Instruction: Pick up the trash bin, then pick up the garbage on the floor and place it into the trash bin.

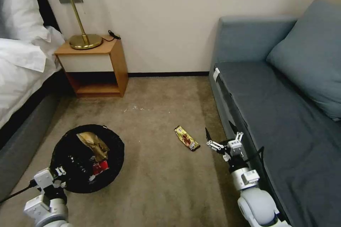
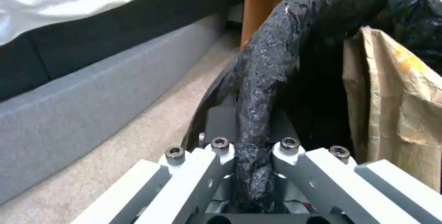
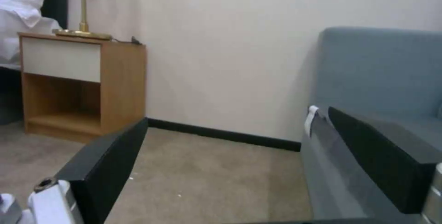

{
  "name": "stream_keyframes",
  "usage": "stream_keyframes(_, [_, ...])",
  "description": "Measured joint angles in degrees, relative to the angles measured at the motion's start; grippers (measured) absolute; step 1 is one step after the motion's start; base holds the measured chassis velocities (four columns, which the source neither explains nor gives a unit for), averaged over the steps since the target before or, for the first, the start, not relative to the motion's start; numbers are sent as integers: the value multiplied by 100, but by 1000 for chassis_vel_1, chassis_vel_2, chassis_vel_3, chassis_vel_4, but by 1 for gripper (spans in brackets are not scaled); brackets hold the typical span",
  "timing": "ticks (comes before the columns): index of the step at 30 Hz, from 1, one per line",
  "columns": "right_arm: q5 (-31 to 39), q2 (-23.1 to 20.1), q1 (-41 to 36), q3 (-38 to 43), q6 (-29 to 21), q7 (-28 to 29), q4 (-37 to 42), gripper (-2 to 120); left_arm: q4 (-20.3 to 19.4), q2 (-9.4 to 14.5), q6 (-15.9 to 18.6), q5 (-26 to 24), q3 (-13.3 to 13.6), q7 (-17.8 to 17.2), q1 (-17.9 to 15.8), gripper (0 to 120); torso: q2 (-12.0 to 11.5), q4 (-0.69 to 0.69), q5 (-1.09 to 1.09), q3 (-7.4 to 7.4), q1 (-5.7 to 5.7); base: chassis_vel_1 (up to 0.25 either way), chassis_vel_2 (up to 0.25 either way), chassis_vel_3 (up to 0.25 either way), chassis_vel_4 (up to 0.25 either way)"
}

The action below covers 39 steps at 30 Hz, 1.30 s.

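While L gripper (image 2: 251, 137) pinches crinkly trash bin (image 1: 113, 149) — wrapper (image 1: 187, 138) flat.

Left gripper (image 1: 59, 174), low at the robot's left, has its jaws clamped closed. Right gripper (image 1: 220, 135), extended forward, holds its jaws spread wide apart.

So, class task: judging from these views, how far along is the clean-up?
Done: the brown paper bag and red-and-white snack packet lie inside the trash bin. In hand: the left gripper is clamped on the bin's bag-lined rim. Left: the candy wrapper lies on the carpet, beside the open right gripper.
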Motion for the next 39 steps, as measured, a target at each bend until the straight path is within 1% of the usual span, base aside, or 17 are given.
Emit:
stream_keyframes(7, [13, 75, 57, -66, 83, -91, -62, 100, 7, 30, -15, -5, -9, 11, -6, 4, 0, 1, -1, 0, 0, 0, 0, 0, 0])
stream_keyframes(12, [10, 91, 126, -112, 73, -117, -104, 100, 42, 43, -21, -13, -20, 15, -27, 4, 0, 1, -1, 0, 1, -70, 93, 76, -71])
stream_keyframes(18, [10, 95, 193, -179, 60, -175, -196, 100, 101, 46, -32, -14, -18, 21, -43, 4, 0, 0, -2, 1, 0, -178, 184, 181, -184])
stream_keyframes(25, [31, 88, 244, -289, 21, -212, -227, 100, 112, 77, -44, -17, -34, 27, -49, 4, 0, 1, -1, 1, 0, -258, 250, 241, -260])
stream_keyframes(29, [180, 24, 318, -438, -99, -228, -232, 100, 112, 94, -44, -24, -38, 30, -55, 4, 0, -1, -1, 1, 0, -245, 253, 264, -242])
stream_keyframes(31, [473, -70, 403, -660, -288, -268, -212, 100, 112, 98, -44, -24, -34, 30, -55, 4, 0, -1, 1, 2, 1, -189, 187, 207, -186])
stream_keyframes(32, [645, -143, 517, -835, -465, -289, -212, 100, 112, 99, -44, -20, -26, 30, -55, 4, 0, -1, -1, 2, 1, -146, 154, 102, -104])
stream_keyframes(33, [645, -143, 517, -835, -465, -289, -212, 100, 112, 99, -44, -20, -26, 30, -55, 4, 0, -1, -1, 2, 1, -146, 154, 102, -104])
stream_keyframes(36, [863, -333, 919, -1320, -998, -223, -349, 100, 81, 98, -34, -4, -9, 33, -49, 4, 0, -1, -1, 1, 1, -57, 32, 46, -25])
stream_keyframes(37, [863, -333, 919, -1320, -998, -223, -349, 100, 81, 98, -34, -4, -9, 33, -49, 4, 0, -1, -1, 1, 1, 0, 0, 0, 0])
stream_keyframes(39, [952, -469, 1206, -1620, -1421, -123, -480, 100, 50, 97, -29, 1, -9, 32, -35, 4, 0, 0, 0, 0, 1, 24, -18, -7, 27])
